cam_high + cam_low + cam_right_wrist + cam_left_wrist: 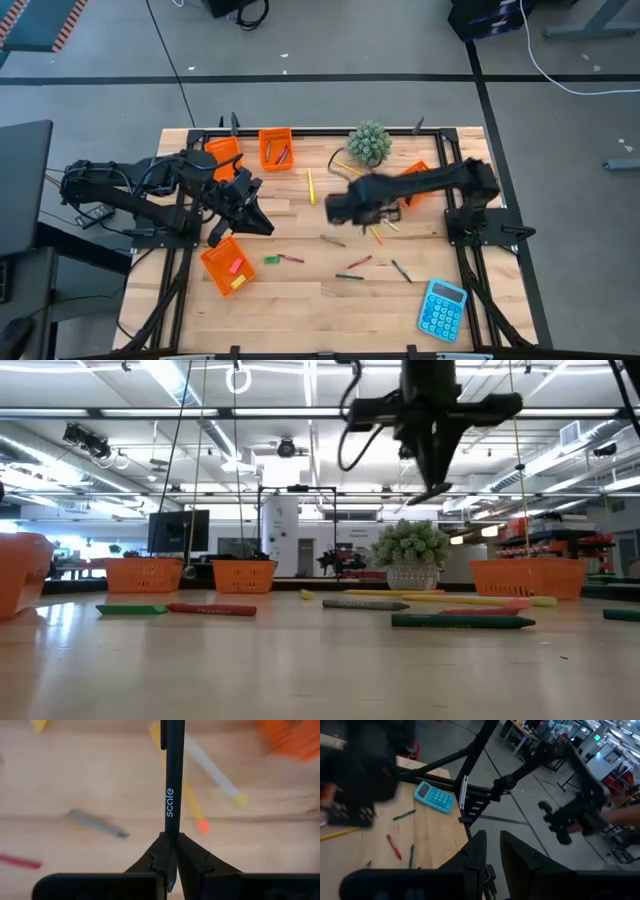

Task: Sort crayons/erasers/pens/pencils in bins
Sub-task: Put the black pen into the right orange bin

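One black pen (171, 795) marked "scale".

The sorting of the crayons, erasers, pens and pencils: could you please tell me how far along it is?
Partly done. The orange mesh bin near the table's front left already holds small pink and yellow pieces, and the orange bin at the back holds some sticks. In hand: the right gripper is shut on a slim black pen. Left: a grey crayon, a red crayon, green crayons and yellow pencils lie on the wood.

Pen (171, 780) (top cut off)
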### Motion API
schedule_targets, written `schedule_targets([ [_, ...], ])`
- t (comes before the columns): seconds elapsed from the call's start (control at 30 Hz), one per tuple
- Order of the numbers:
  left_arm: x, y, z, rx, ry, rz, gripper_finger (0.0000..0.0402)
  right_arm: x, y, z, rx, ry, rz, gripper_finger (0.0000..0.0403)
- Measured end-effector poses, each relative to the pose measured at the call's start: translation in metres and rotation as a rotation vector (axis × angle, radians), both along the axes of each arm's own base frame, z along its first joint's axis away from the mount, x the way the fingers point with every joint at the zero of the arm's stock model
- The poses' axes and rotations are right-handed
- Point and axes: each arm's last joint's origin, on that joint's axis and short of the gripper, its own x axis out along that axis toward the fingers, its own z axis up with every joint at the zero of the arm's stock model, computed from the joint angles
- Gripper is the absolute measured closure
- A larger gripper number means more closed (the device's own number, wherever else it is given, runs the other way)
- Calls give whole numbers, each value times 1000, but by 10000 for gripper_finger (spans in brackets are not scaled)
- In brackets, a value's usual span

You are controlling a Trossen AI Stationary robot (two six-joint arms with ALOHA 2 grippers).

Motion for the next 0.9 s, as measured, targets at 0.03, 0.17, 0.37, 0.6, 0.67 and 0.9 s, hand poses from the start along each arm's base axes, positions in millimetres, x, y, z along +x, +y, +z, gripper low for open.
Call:
schedule_targets([
  [0.03,0,0,0,5,-2,-1,339,-6,-7,6,-4,14,-3,369],
  [0.17,0,1,0,18,-5,1,345,-23,-39,20,-29,81,-1,369],
  [0.37,1,6,0,25,-6,36,356,-49,-88,25,-33,106,-20,368],
  [0.6,2,14,-1,41,2,121,370,-96,-112,3,-3,137,-90,368],
  [0.67,2,17,-1,48,3,160,374,-106,-113,-7,-4,80,-146,368],
  [0.9,3,28,-2,49,9,269,384,-134,-110,-43,-19,-53,-312,371],
])
